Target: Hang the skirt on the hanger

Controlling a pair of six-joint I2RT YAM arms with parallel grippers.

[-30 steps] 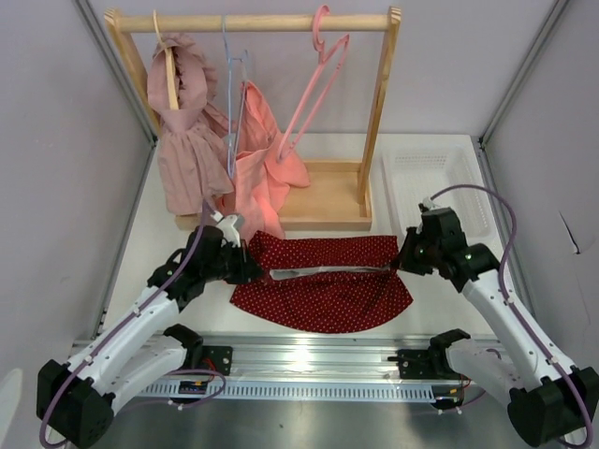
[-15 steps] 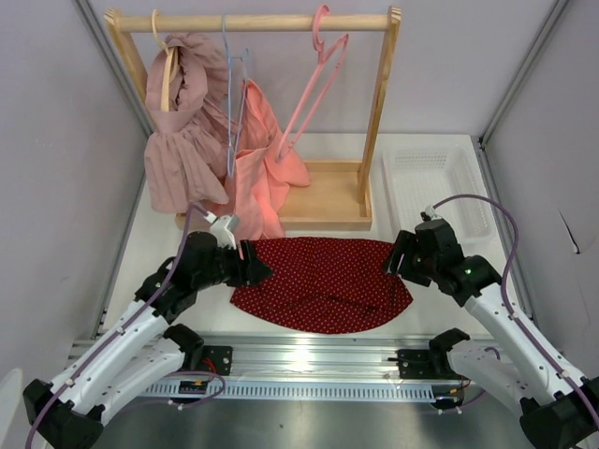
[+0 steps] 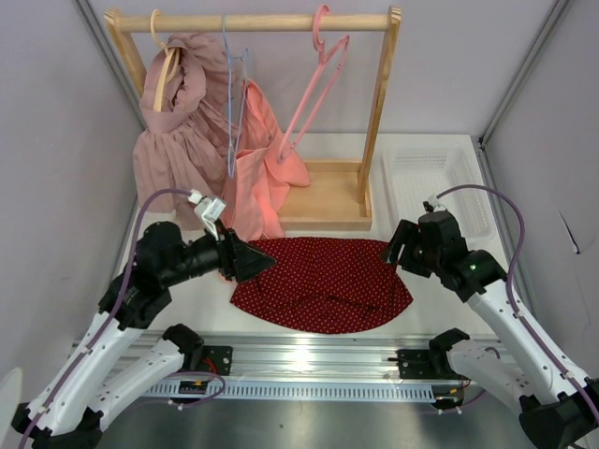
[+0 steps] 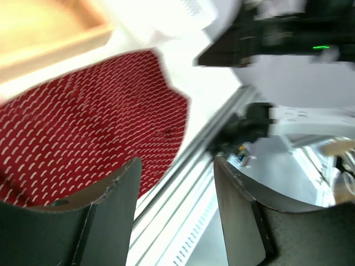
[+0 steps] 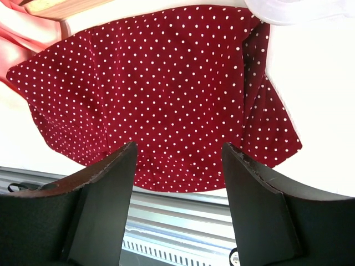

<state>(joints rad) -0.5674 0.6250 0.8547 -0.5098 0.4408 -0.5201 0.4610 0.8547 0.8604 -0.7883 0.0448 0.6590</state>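
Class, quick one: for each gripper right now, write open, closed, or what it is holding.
Left gripper: open, holding nothing.
Right gripper: open, holding nothing, above the skirt.

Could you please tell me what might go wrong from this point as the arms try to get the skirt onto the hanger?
1. The skirt lies flat and thin on the table, and the left claw and right claw are both open and empty; a pinch could slip or catch one layer only.
2. The hanger hangs tilted on the rail, its lower end by the salmon-pink garment; lifting it off might snag that fabric.
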